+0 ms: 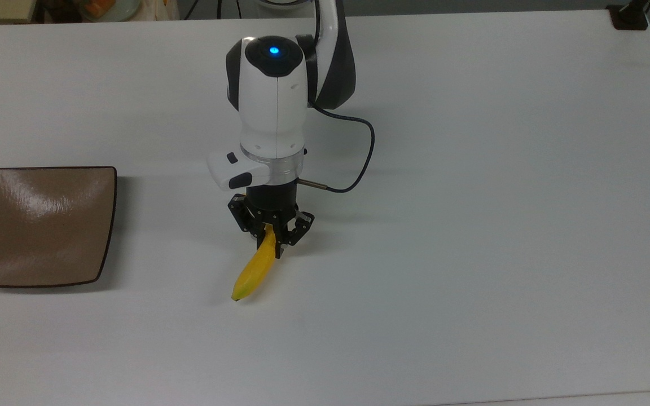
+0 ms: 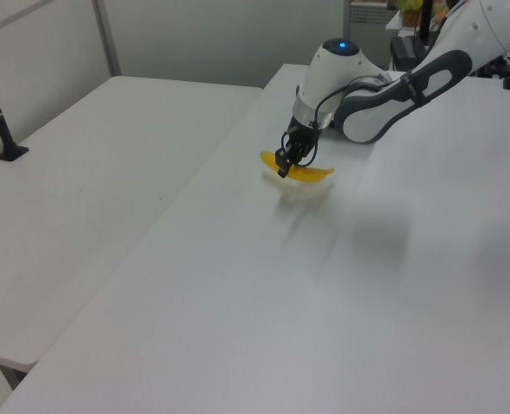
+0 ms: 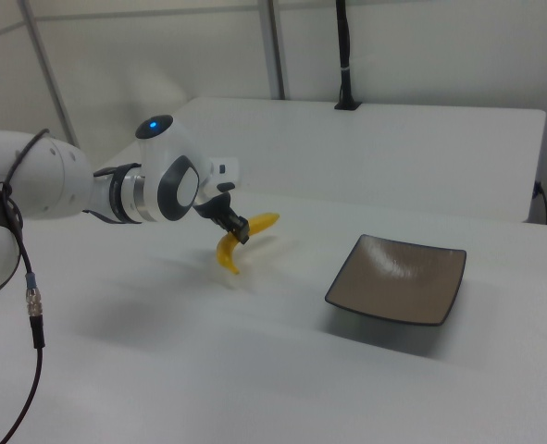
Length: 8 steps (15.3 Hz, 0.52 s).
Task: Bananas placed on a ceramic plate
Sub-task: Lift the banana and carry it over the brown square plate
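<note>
Top view: the gripper (image 1: pixel 269 239) sits just below the frame's centre, its fingers pinched on the upper end of the banana (image 1: pixel 251 272), whose free end trails toward the lower left. The ceramic plate (image 1: pixel 43 225) lies bare at the left edge, well apart — so the grasp looks made and the carry is the step in hand. Next, the fruit must travel toward the top view's left and be let go over the plate.

Left view: at upper centre the banana (image 2: pixel 295 170) hangs clear of the white worktop (image 2: pixel 280 302), a faint shadow beneath it.

Right view: the arm (image 3: pixel 116 194) reaches in from the left, wrist angled down — banana (image 3: pixel 241 240) left of centre, plate (image 3: pixel 398 277) to its right.
</note>
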Motion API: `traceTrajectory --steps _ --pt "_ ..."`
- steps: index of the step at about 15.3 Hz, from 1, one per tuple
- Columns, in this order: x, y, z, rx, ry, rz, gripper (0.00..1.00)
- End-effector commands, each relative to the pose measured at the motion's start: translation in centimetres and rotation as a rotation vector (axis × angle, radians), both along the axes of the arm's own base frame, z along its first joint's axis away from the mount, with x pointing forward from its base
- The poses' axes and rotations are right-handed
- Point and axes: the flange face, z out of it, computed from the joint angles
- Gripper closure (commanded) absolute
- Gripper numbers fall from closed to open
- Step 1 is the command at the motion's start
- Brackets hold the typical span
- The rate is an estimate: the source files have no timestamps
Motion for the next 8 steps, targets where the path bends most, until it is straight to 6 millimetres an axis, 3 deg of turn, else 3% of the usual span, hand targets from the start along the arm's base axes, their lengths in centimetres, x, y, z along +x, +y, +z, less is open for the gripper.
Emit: traceTrajectory --steps 1,4,8 --pt "-0.3 -2.1 3.5 -0.029 -0.017 0.014 0.91" --pt "0.6 -5.1 6.7 -0.075 0.042 0.025 0.91" --pt "0.6 -8.8 7.4 -0.111 0.059 0.020 0.91"
